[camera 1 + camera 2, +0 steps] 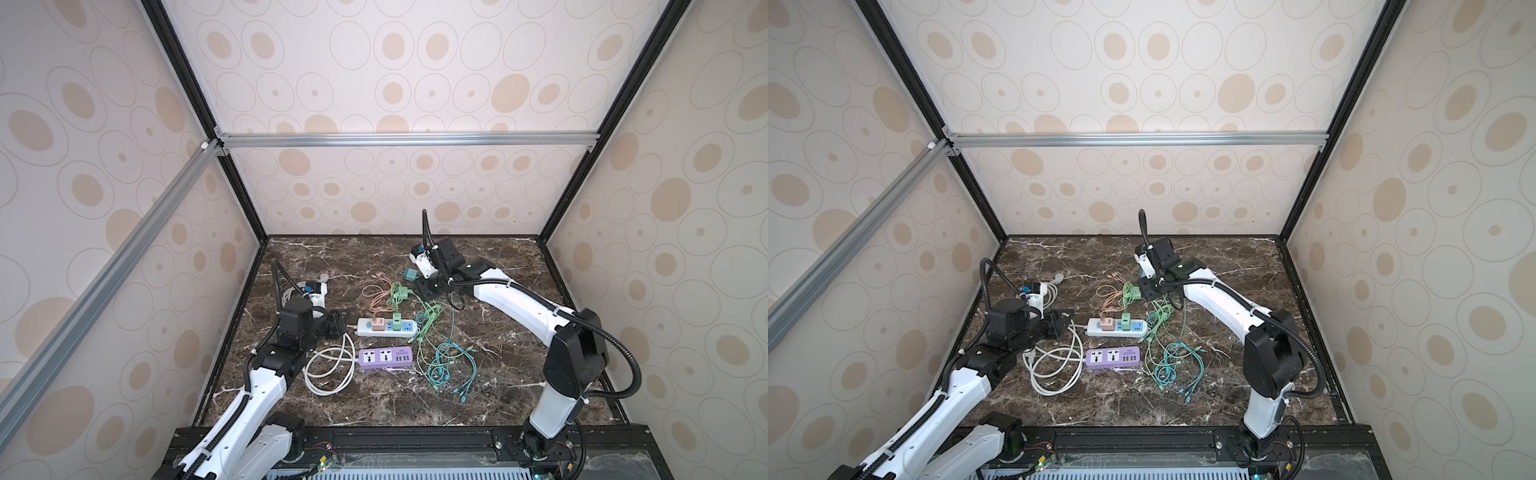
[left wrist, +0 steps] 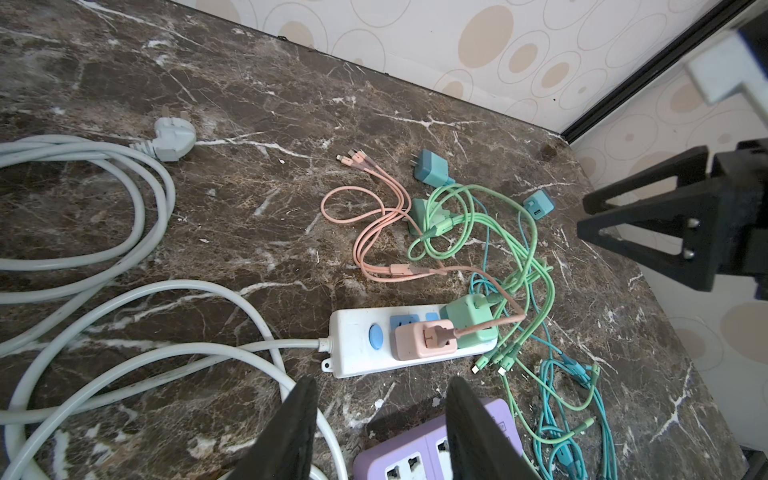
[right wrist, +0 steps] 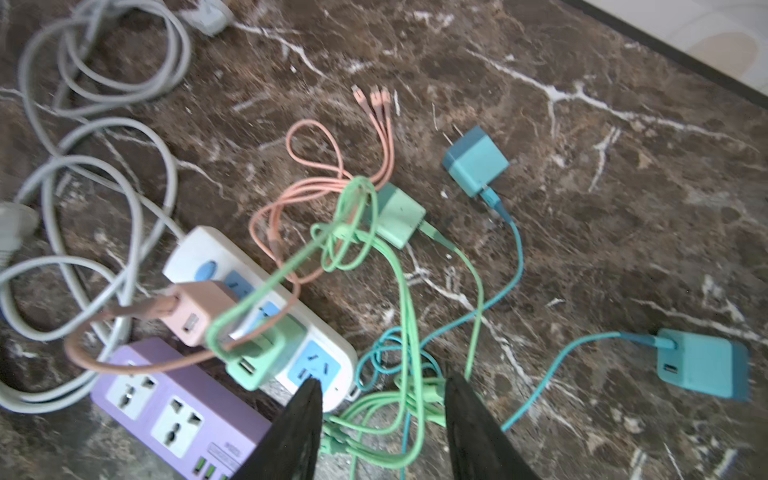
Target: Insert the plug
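**Right pincer open and empty, with the loose plugs close by**

The right gripper (image 3: pixel 382 380) hangs over the tangle of thin cords. Its two fingers stand partly apart and nothing is between them. Just beside it, toward the back wall in a top view, lies a teal plug (image 1: pixel 410 274). It lies on its side on the marble table (image 1: pixel 498 374), so its two metal pins point along the table, not down. Its cord comes out of the end away from the pins. A loose green plug (image 3: pixel 399 216) lies near it, and a second teal plug (image 3: pixel 702 363) lies farther off. Which of them the job means cannot be told.

Farther out, toward the front, is the white power strip (image 1: pixel 362 330). In both top views its long side runs left to right, between the two arms. A pink plug (image 3: pixel 195 307) and a plugged-in green plug (image 3: pixel 266 353) sit in it. One blue socket (image 3: pixel 313 368), at the end nearer the right arm, is free. A purple strip (image 1: pixel 386 366) lies just in front of the white one, with its big holes free.

The left gripper (image 2: pixel 382 380) is partly open and empty too. It is at the cord end of the white strip, well apart from the loose plugs.

So the right arm is the nearer one. It would likely have to turn a plug pins-down, then bring it forward to the free socket.
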Motion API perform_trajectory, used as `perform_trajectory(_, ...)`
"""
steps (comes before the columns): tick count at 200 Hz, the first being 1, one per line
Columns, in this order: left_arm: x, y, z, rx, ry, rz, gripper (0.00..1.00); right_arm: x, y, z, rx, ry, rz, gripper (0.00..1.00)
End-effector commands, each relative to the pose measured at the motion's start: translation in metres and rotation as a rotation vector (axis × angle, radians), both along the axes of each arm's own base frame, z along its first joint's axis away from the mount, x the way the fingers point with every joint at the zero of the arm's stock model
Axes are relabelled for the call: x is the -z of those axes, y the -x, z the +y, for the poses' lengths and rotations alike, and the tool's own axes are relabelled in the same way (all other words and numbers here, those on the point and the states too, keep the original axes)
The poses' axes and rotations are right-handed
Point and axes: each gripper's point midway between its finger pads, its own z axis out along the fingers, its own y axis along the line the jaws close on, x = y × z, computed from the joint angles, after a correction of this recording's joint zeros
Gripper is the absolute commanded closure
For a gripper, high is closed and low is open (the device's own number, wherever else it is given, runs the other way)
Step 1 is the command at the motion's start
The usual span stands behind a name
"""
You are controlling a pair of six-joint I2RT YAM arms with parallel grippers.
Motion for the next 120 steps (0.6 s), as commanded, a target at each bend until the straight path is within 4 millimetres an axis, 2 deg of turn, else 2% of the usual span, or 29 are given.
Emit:
perform_trajectory(1, -0.012, -0.004, 0.004, -0.014, -0.009, -0.029, 0.49, 0.018, 0.004, -0.013, -0.058, 0.024, 0.034, 0.48)
perform_trajectory(29, -0.014, -0.003, 0.001, 0.0, -0.005, -0.029, 0.48, 0.034, 0.003, -0.006, -0.122, 0.05, 0.073, 0.45)
perform_trajectory(47, -0.014, -0.001, 0.002, 0.003, -0.017, -0.022, 0.45, 0.046, -0.001, -0.008, -0.113, 0.088, 0.103, 0.47)
perform_trajectory(68, -0.015, 0.0, 0.004, -0.005, -0.026, -0.025, 0.44, 0.056, 0.002, 0.0, -0.141, 0.064, 0.14, 0.5)
perform_trajectory(102, -0.017, 0.0, 0.004, -0.003, -0.024, -0.029, 0.44, 0.073, -0.001, 0.0, -0.129, 0.078, 0.173, 0.58)
perform_trajectory(120, -0.017, 0.0, 0.004, -0.001, -0.023, -0.028, 0.44, 0.078, -0.003, 0.001, -0.121, 0.081, 0.189, 0.7)
